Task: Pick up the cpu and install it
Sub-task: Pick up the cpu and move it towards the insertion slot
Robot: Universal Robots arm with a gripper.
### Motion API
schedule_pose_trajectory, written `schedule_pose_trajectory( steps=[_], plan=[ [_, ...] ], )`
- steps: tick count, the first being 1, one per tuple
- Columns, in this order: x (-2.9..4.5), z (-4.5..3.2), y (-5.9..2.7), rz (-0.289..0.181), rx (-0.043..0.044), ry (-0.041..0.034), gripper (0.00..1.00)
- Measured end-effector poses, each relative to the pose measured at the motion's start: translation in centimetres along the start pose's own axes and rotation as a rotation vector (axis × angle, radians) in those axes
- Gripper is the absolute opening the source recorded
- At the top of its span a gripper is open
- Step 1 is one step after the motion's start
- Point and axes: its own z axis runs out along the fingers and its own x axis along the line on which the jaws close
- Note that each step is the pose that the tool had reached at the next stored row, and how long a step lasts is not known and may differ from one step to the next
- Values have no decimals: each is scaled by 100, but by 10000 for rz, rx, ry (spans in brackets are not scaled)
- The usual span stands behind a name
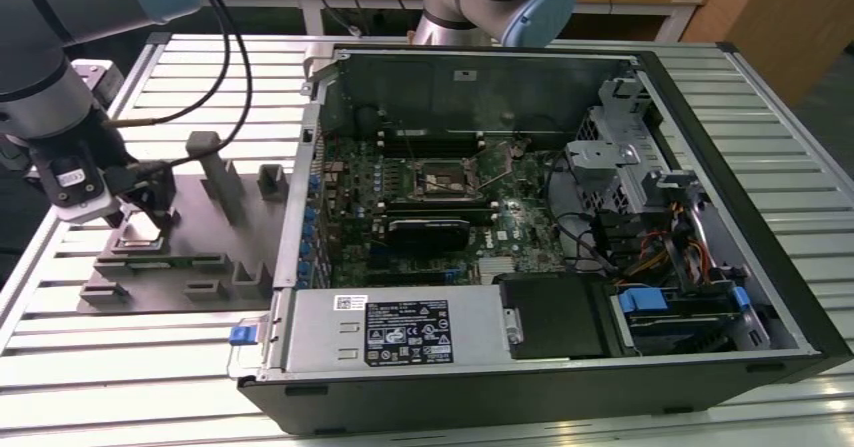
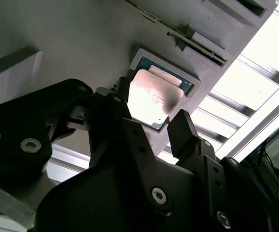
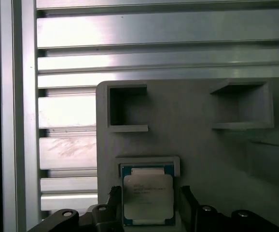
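Nearest, in both wrist views, the tool has its two black fingers spread, one on each side of the single cpu. A thin gap shows between each fingertip and the chip's edge. The cpu lies flat, metal plate up, in a square pocket of the one grey tray. Beyond it, in the first wrist view, the tray has two empty square recesses side by side. The tray rests on the slatted aluminium table.

In the exterior view, the one arm reaches down at the exterior view's left edge, mid-height, and the tool sits low over the tray's left part. Farther off, across the exterior view's centre and right, one open computer case lies on its side on the table, just beside the tray. Its motherboard shows one square socket near the middle of the frame, well apart from the cpu.
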Motion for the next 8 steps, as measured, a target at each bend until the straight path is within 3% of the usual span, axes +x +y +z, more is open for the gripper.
schedule_pose_trajectory(
  steps=[8],
  plan=[
    [27,42,-3,-6,-4,-77,59]
  ],
)
